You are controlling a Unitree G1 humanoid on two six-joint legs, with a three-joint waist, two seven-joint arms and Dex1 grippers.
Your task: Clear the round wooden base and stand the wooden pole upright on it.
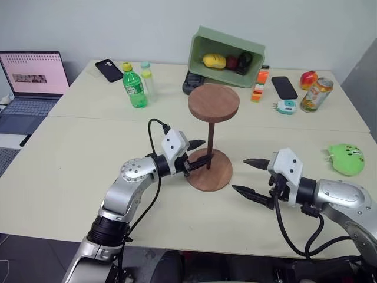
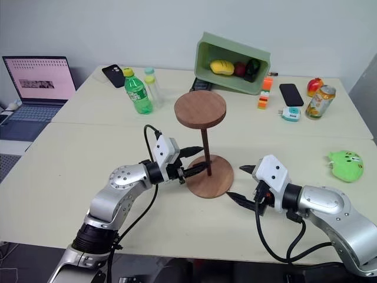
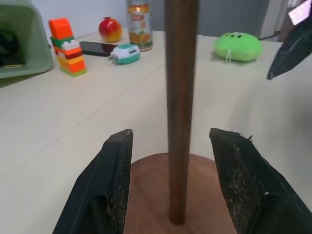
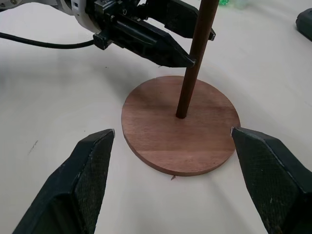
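1. the wooden pole (image 1: 211,141) stands upright in the round wooden base (image 1: 215,176), mid-table.
2. left wrist view: left gripper (image 3: 170,141) fingers apart, clear of the pole.
3. right gripper (image 1: 248,175) wide apart, right of the base.

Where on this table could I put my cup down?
Bare tabletop lies left of the round wooden base, toward the laptop, and on the right between base and green plush. It is crowded at the back, around the green bin.
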